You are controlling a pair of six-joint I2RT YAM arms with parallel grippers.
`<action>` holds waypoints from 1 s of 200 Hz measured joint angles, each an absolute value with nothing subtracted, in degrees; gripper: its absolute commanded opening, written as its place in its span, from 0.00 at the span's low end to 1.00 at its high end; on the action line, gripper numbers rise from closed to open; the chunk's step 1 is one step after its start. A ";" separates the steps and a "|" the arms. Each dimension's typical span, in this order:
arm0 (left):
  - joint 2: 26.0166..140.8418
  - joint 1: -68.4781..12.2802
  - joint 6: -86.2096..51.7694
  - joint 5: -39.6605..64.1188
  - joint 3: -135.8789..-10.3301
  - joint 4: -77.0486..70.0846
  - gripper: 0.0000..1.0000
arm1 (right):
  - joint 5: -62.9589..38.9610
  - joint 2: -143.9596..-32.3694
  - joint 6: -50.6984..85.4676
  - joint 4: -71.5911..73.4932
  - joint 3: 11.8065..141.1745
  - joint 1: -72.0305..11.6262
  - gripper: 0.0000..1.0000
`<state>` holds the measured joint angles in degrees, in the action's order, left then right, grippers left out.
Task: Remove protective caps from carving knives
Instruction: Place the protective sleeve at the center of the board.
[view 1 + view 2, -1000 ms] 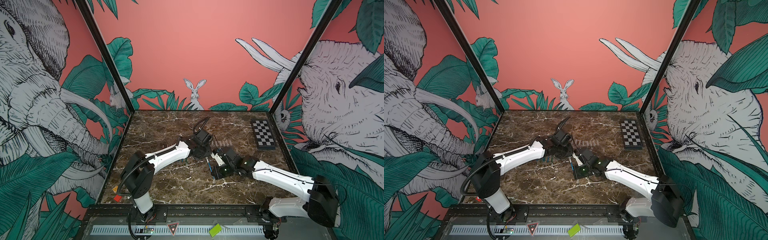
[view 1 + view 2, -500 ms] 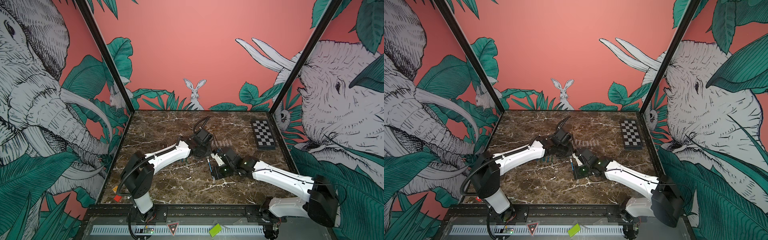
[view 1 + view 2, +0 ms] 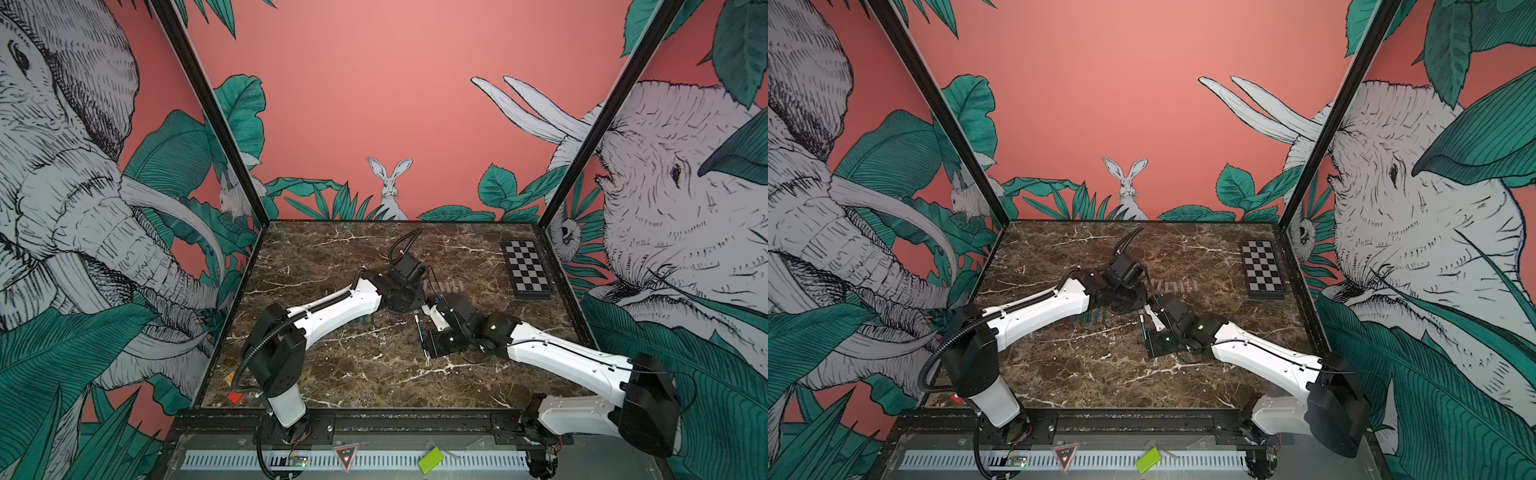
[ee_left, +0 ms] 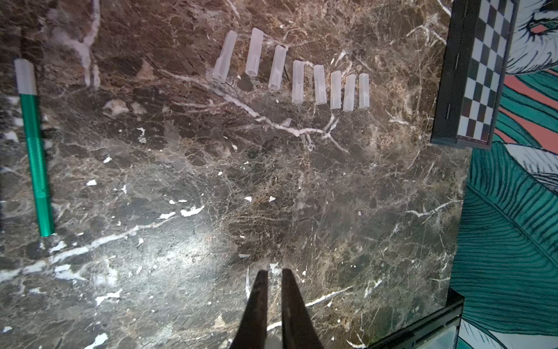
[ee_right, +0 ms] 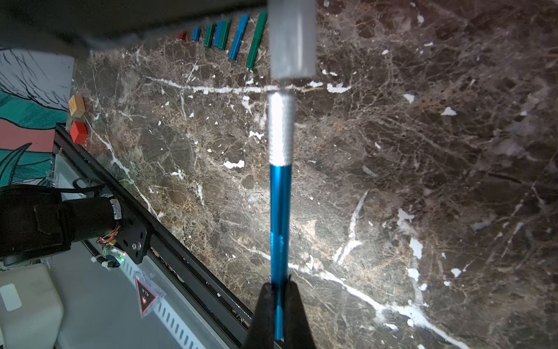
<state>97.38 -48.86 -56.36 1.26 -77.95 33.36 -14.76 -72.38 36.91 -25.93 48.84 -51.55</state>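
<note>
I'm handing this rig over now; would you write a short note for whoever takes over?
Right gripper: shut on the blue knife, at its handle.
Left gripper: shut, by that knife's cap; any grip on it is not visible.
The cap sits just clear of the silver collar.
Done: eight loose caps lie in a row near the checkerboard; other knives lie in their own row.
Left: set this cap and knife down; check the green knife, whose pale end could be cap or collar.
</note>
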 measured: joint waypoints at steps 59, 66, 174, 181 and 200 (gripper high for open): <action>97.38 -47.42 -55.90 2.79 -79.35 34.65 0.00 | -13.67 -71.37 37.06 -24.84 48.80 -51.77 0.00; 97.38 -47.24 -55.77 3.05 -79.53 34.81 0.00 | -13.61 -71.37 37.06 -24.60 48.80 -51.79 0.00; 97.38 -46.30 -55.70 6.61 -78.50 33.23 0.00 | -11.09 -71.02 36.93 -22.98 47.29 -52.25 0.00; 97.38 -46.26 -55.77 6.66 -78.15 32.88 0.00 | -10.83 -71.02 36.93 -22.96 47.18 -52.25 0.00; 97.38 -46.19 -56.05 6.72 -77.41 32.34 0.00 | -10.09 -71.02 36.88 -22.98 46.96 -52.27 0.00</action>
